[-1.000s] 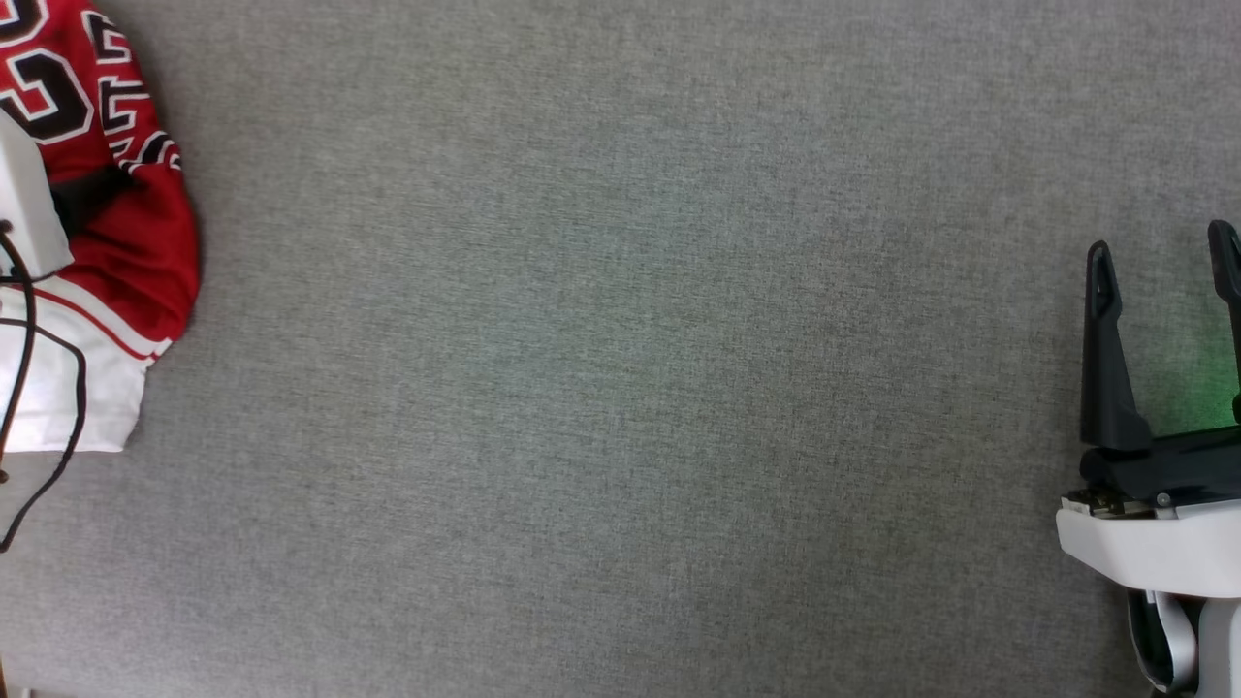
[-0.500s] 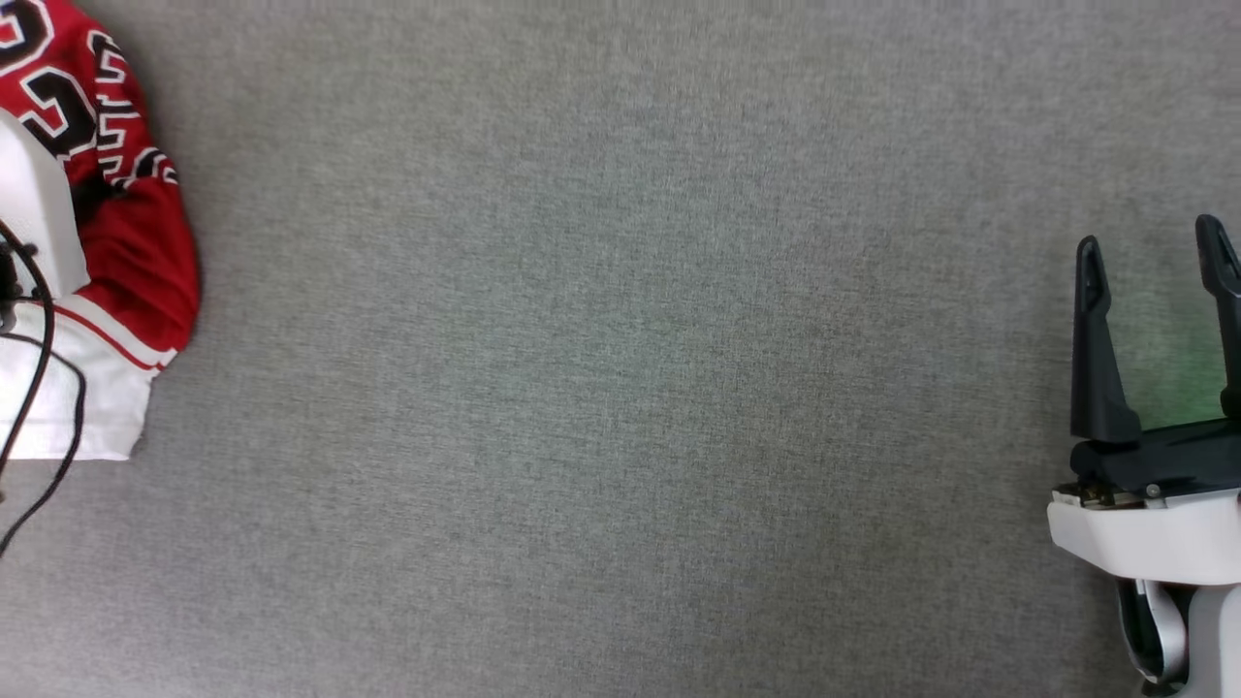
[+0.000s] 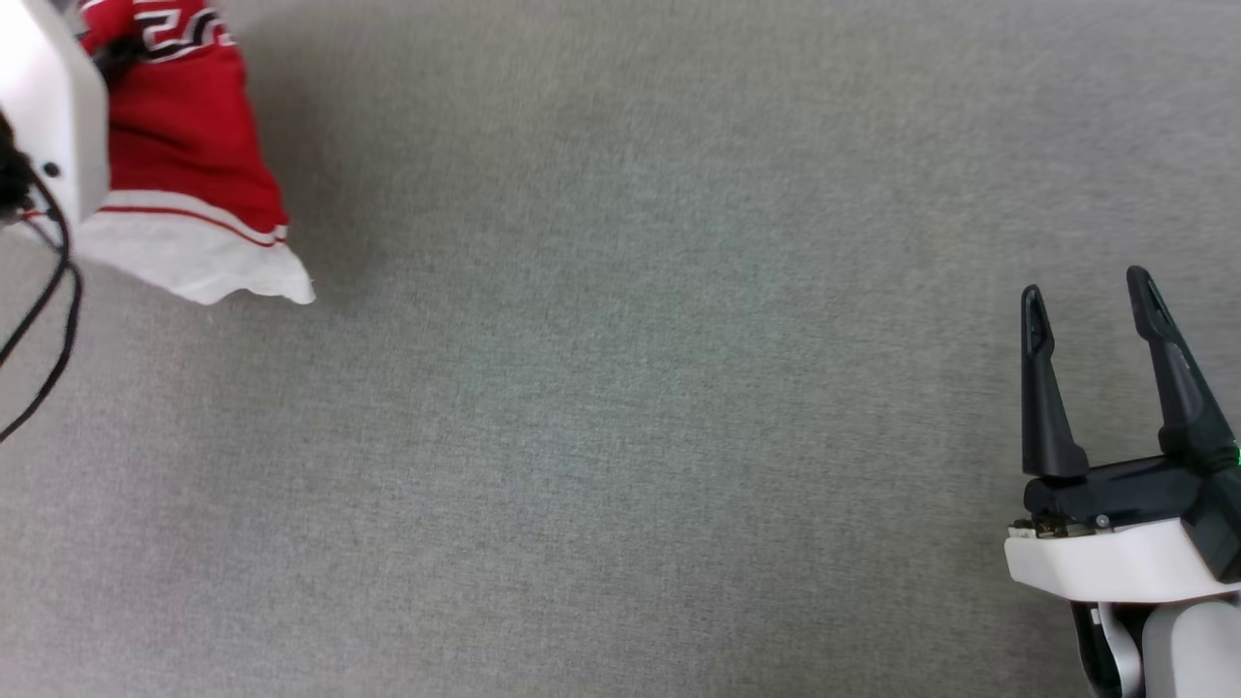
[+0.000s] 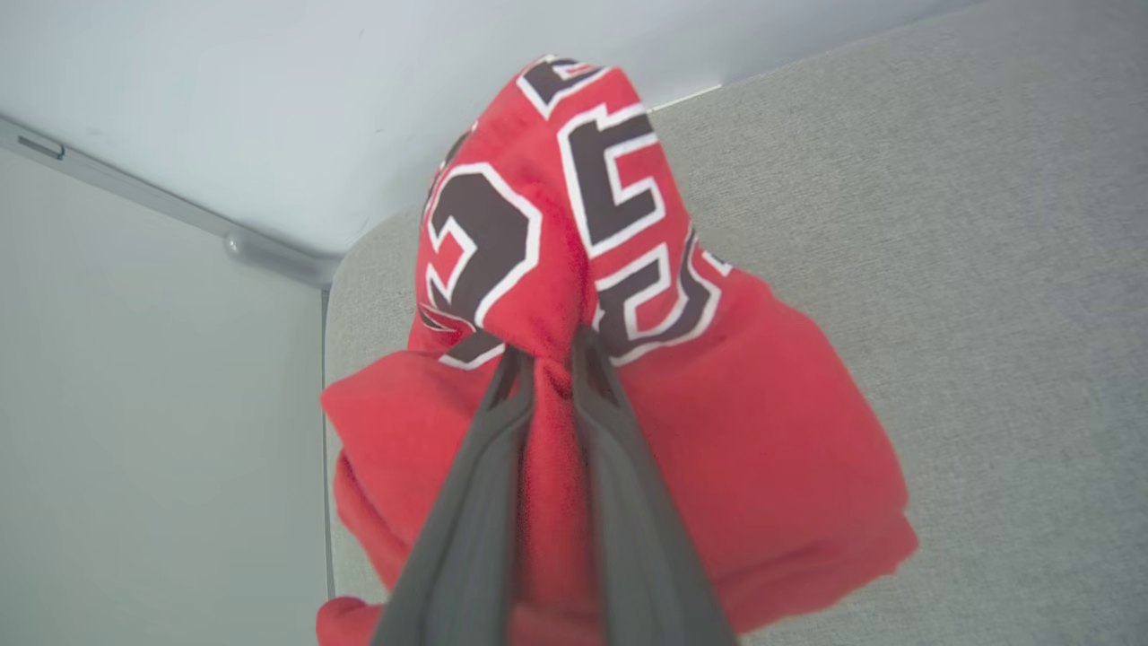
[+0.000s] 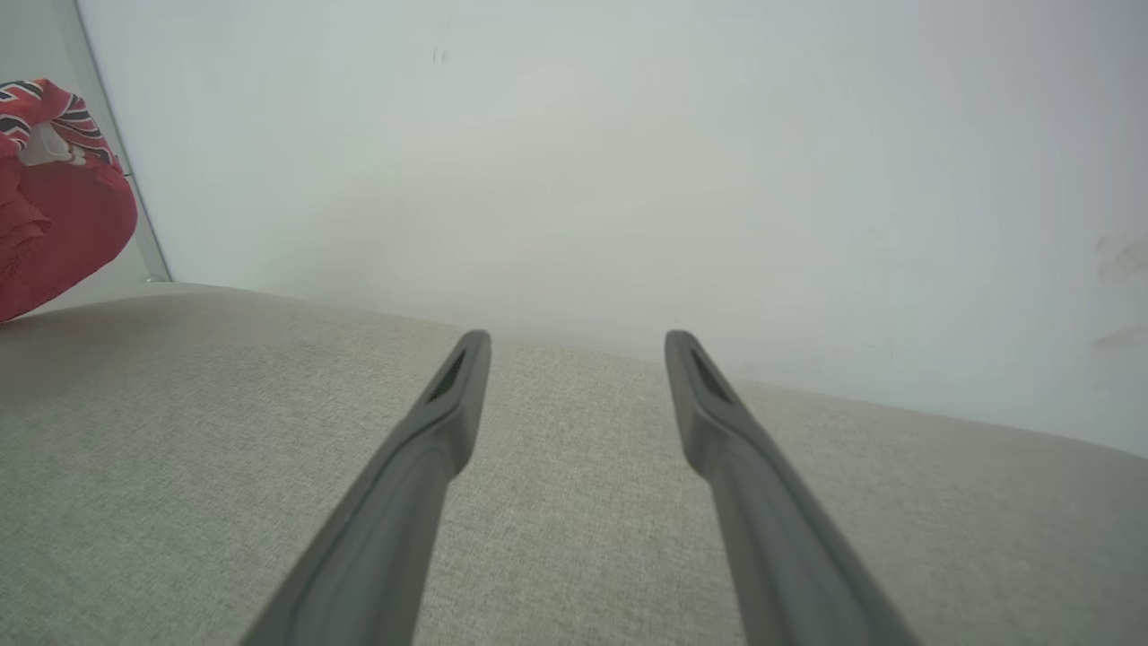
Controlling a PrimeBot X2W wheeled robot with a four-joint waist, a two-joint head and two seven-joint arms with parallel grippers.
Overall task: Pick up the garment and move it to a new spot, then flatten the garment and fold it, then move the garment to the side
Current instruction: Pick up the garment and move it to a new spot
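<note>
The garment (image 3: 189, 145), red with a white hem and black-and-white lettering, hangs bunched at the top left of the head view, its white edge trailing to the grey surface. In the left wrist view my left gripper (image 4: 549, 352) is shut on a fold of the garment (image 4: 771, 449), just below the black numerals. In the head view the white left wrist housing (image 3: 48, 107) covers part of the cloth. At the lower right my right gripper (image 3: 1086, 291) stands open over the bare surface with nothing between its fingers, which the right wrist view also shows (image 5: 578, 345). The garment (image 5: 54, 206) appears at that view's far left.
A grey fabric-covered surface (image 3: 620, 407) spreads across the head view. A pale wall (image 5: 628, 161) rises behind its far edge. A black cable (image 3: 39, 320) hangs from the left wrist. The surface's edge and corner (image 4: 327, 296) lie beside the garment.
The left gripper has shut on the garment and lifted it, carrying it up and rightward in the head view. The right gripper, still open, sits lower and further left in that view.
</note>
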